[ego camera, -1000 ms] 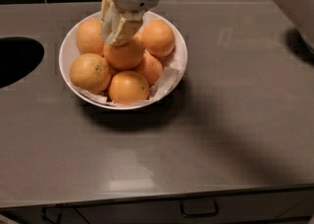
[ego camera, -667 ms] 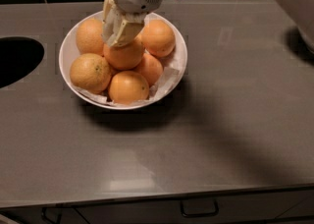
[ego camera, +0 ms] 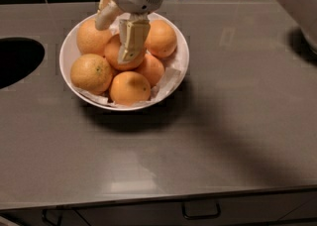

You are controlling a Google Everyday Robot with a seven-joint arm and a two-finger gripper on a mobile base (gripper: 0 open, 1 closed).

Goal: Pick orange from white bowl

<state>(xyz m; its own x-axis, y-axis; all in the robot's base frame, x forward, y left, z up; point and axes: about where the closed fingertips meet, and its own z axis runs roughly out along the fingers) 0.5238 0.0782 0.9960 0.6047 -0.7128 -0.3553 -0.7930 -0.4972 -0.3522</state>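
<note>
Straddling the top orange [ego camera: 112,52] in the white bowl [ego camera: 63,64], the gripper [ego camera: 114,41] stands open: it should close squarely across the fruit's middle, then lift straight.

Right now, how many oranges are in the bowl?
6 in the white bowl: back-left orange, back-right orange, centre orange under the open gripper, front-left orange, front orange, mid-right orange. Others may hide underneath.

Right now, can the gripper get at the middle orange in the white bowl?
Probably yes. The gripper hangs open right above the middle orange, which lies uncovered on top of the pile in the white bowl; neighbouring oranges crowd close, though.
</note>
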